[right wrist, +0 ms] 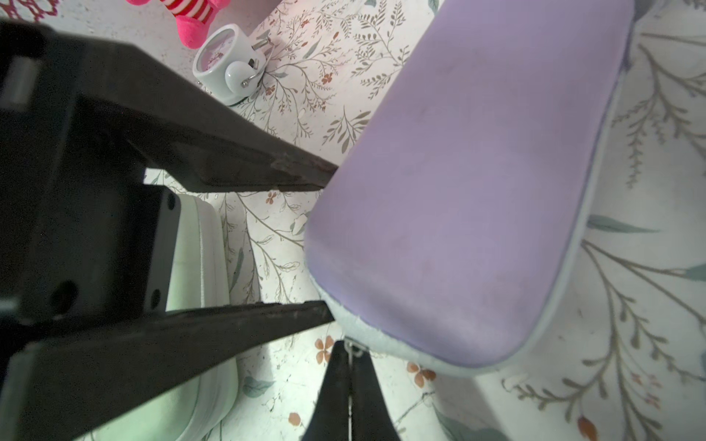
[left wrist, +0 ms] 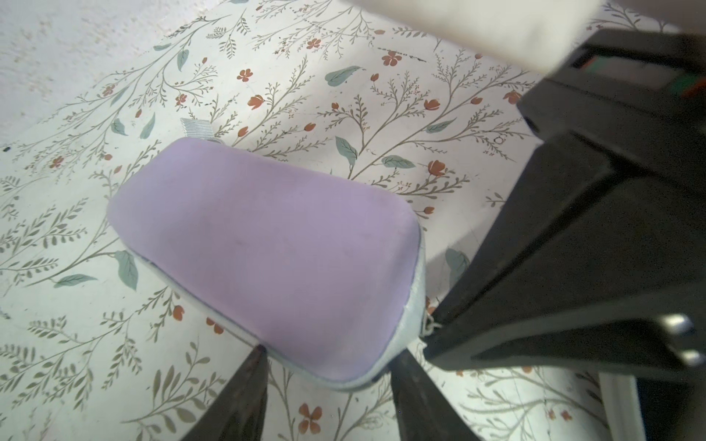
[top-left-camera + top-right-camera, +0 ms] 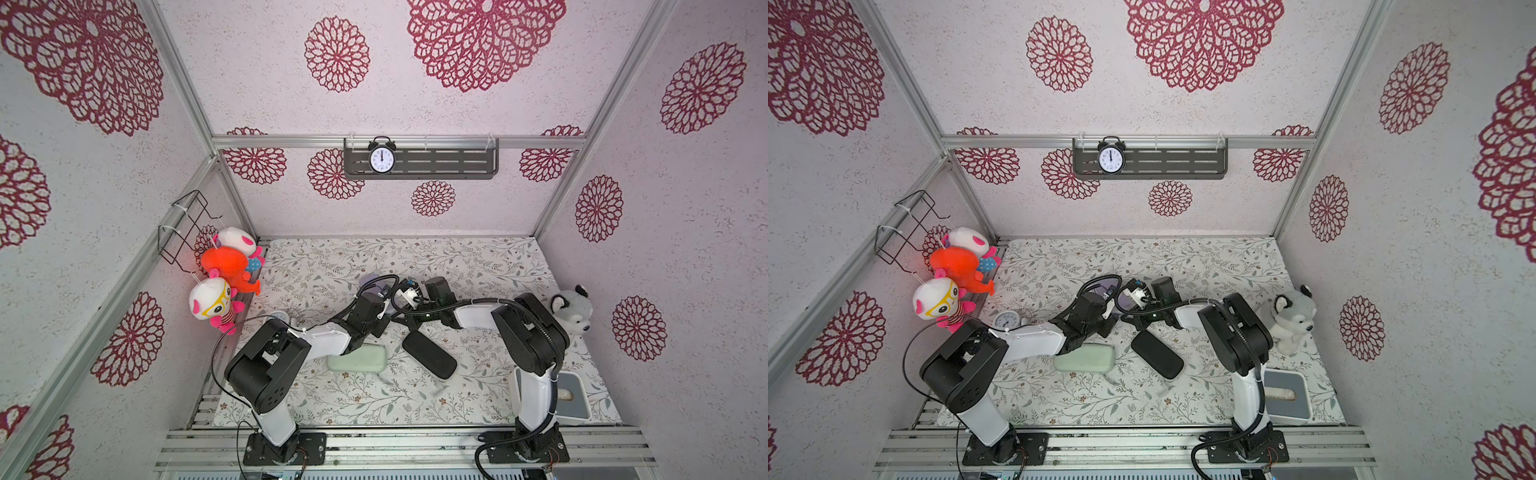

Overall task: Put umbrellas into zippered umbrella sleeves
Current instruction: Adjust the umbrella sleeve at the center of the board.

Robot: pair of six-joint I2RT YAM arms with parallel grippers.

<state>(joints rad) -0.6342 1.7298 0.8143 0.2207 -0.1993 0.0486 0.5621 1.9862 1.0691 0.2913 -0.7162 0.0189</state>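
Three sleeves lie on the flowery desk (image 3: 457, 257), and all three look closed. The black oblong fabric sleeve (image 3: 430, 354) and the mint green oblong fabric sleeve (image 3: 358, 358) rest side by side near the front. The lilac oblong fabric sleeve with a grey zip edge (image 2: 263, 252) lies farther back, between the two tools. The left tool (image 2: 330, 353) is spread, with one finger at each side of the lilac sleeve's end. The right tool (image 1: 349, 349) is pressed together, pinching the little metal zip pull (image 2: 429, 327). No umbrella lies loose, so I think the job is nearly done. Only this last zip may need finishing.
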